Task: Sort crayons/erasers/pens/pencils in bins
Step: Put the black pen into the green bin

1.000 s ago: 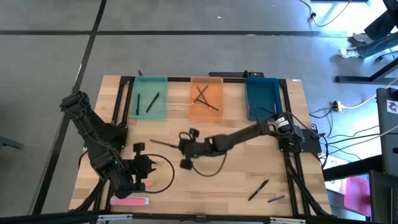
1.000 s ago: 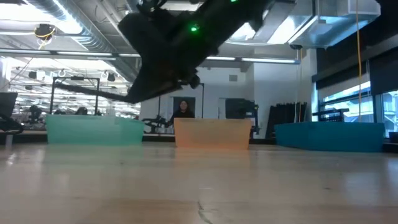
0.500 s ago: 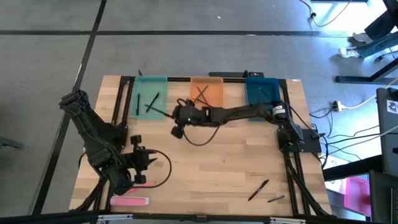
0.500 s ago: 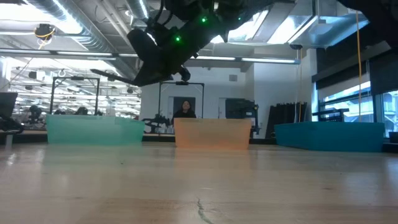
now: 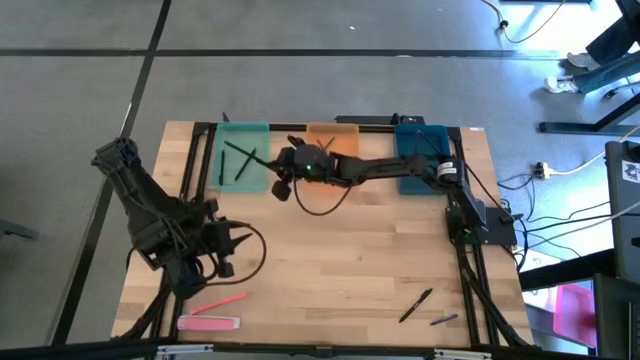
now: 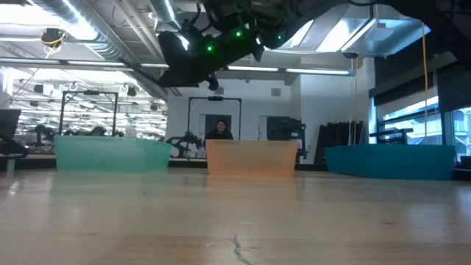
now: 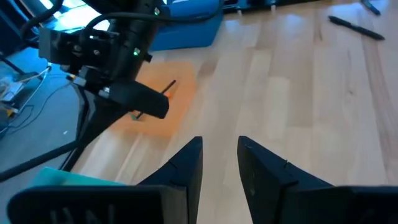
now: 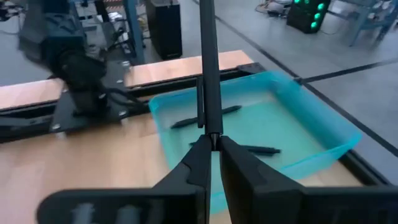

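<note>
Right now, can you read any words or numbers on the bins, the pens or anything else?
None: no readable text in any view.
The teal-green bin, orange bin and blue bin look blank.
Any print on the pen in the right end effector is unreadable.

Light wooden table (image 5: pixel 360 260) with a dark metal frame (image 5: pixel 196 160) along its edges stood on a grey floor (image 5: pixel 300 90) crossed by dark lines. Cables (image 5: pixel 560 215) trailed beside the table's right side. Beyond the table, in the low view, a person (image 6: pixel 218 131) sat in a workshop under ceiling lights (image 6: pixel 51 35) and ducts.
</note>
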Controlling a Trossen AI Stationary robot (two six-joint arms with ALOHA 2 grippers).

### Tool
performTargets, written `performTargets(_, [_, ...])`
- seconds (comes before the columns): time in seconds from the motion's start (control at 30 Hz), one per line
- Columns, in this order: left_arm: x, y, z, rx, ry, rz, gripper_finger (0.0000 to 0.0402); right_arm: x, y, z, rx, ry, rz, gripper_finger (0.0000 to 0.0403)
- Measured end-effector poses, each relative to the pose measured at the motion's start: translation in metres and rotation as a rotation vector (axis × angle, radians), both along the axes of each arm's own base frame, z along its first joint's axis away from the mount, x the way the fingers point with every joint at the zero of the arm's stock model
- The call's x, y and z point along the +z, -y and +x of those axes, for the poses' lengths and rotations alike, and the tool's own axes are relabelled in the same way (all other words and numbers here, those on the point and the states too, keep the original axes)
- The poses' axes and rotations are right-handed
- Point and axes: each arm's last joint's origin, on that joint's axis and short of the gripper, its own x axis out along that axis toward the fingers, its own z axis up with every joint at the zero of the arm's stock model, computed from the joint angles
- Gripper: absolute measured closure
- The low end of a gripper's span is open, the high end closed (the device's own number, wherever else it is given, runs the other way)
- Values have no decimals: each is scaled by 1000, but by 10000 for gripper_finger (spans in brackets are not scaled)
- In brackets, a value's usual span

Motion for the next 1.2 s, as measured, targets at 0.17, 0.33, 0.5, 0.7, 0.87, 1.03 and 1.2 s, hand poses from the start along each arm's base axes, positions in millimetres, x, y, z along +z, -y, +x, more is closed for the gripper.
performTargets(0.17, [1,-7,2,27,-6,6,308,-10,13,3,-17,22,-4,372])
performTargets(0.33, [0,-14,4,57,-32,39,308,-24,17,11,-11,80,-9,372])
performTargets(0.5, [0,-19,7,88,-40,47,308,-50,24,17,-22,88,-10,372])
performTargets(0.7, [0,-23,10,110,-41,46,308,-73,35,26,-7,84,3,372])
performTargets(0.87, [0,-23,10,109,-49,45,308,-81,38,43,39,103,11,372])
performTargets(1.03, [0,-23,10,109,-51,47,308,-91,40,55,39,33,25,372])
performTargets(1.2, [0,-23,9,109,-52,47,308,-96,41,58,35,-26,42,372])
